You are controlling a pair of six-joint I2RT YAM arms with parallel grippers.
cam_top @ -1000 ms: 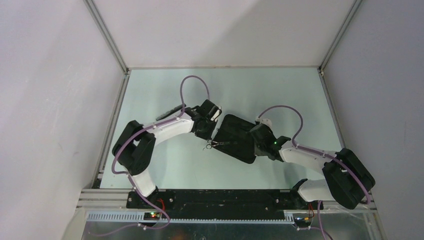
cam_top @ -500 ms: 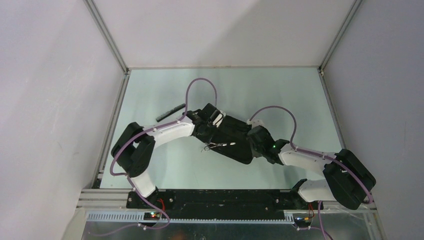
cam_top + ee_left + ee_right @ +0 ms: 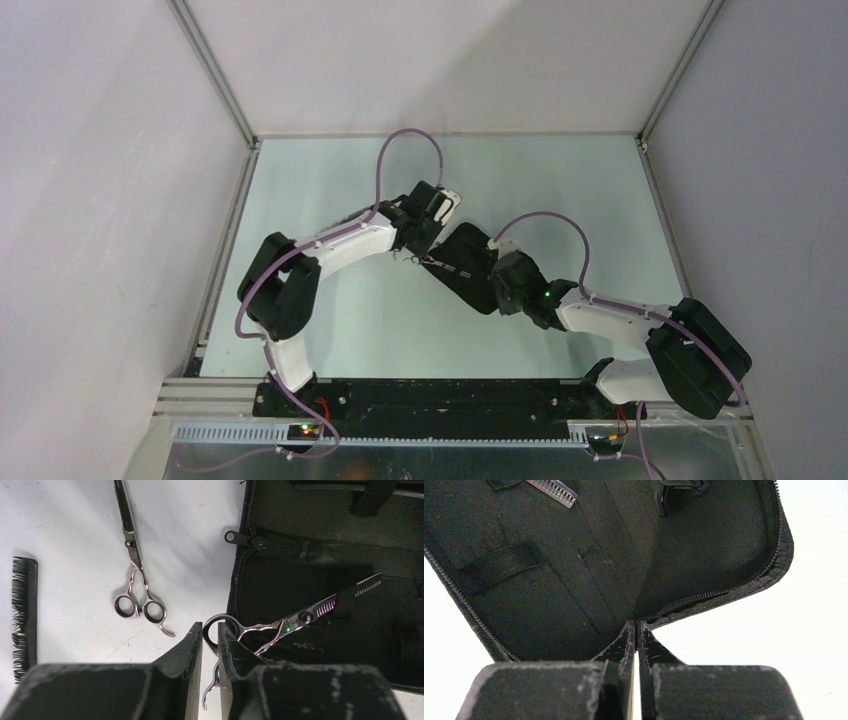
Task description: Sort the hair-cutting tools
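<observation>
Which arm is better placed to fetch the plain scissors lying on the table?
Left. The left gripper sits beside the pouch, jaws slightly parted, with the plain scissors lying close by. The right gripper is shut on the pouch's edge, steadying it.

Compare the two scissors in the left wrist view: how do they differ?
The toothed scissors have a notched blade; the plain scissors show no teeth. The toothed scissors lie on the open pouch, rings overhanging its edge; the plain scissors lie on the bare table. The toothed scissors point diagonally, the plain scissors almost straight up the view. Both are silver with ring handles.
</observation>
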